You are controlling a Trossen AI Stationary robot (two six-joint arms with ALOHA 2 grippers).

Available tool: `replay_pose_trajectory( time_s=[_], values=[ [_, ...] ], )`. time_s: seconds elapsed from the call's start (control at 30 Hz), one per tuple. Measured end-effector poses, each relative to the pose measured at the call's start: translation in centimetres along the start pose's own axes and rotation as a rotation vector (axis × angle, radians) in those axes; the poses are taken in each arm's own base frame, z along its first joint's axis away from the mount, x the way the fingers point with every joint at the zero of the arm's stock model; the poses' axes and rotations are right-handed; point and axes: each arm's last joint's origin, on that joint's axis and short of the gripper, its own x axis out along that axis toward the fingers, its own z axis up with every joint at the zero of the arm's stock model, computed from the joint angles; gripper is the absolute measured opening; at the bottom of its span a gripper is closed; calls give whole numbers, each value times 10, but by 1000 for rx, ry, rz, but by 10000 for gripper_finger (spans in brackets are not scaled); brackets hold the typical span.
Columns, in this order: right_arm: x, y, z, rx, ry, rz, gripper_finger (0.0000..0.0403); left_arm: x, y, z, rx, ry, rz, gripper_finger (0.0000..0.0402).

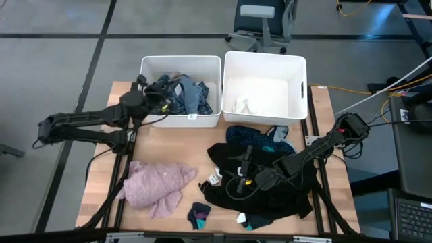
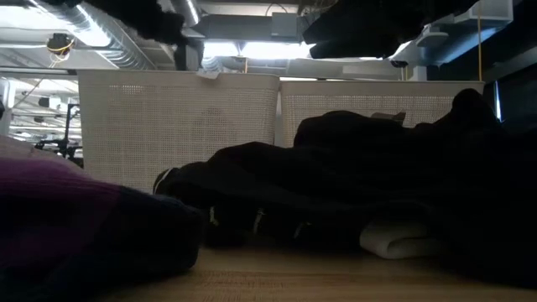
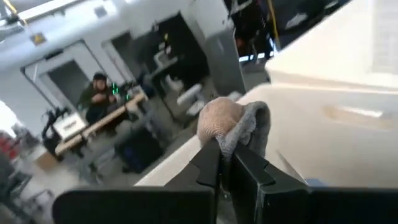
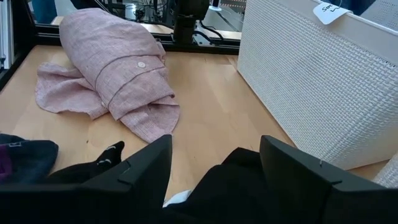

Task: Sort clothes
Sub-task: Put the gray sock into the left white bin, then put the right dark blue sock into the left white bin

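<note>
- high view: the left claw is held over the left bin's rim, beside the blue plaid shirt lying in it. the right claw is spread wide over the black pile on the table; the pink top lies well apart.
- low view: dark clothes are seen before both bins.
- left wrist view: a small grey-and-tan cloth is pinched between the closed fingers.
- right wrist view: the wide fingers are set above black fabric; the pink top lies beyond.
</note>
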Motion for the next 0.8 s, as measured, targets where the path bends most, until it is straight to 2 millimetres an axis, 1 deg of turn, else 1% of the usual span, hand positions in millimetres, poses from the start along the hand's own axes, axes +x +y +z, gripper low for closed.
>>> replay_pose_trajectory(
  time_s=[0.2, 0.33, 0.43, 0.53, 0.67, 0.8],
  values=[
    [0, 0, 0, 0, -1, -7, 245, 14, -4, -12, 13, 93, 23, 16],
    [0, 0, 0, -1, -1, -7, 245, 20, -9, -17, 18, 124, 20, 31],
    [0, 0, 0, -1, -1, -7, 245, 23, -14, -20, 31, 149, 10, 55],
    [0, 0, 0, 0, -1, -7, 245, 25, -17, -22, 8, 163, 7, 86],
    [0, 0, 0, -1, -1, -7, 245, 24, -21, -30, 1, 221, -40, 130],
    [0, 0, 0, -1, -1, -7, 245, 21, -23, -40, 27, 297, -73, 162]
  ],
)
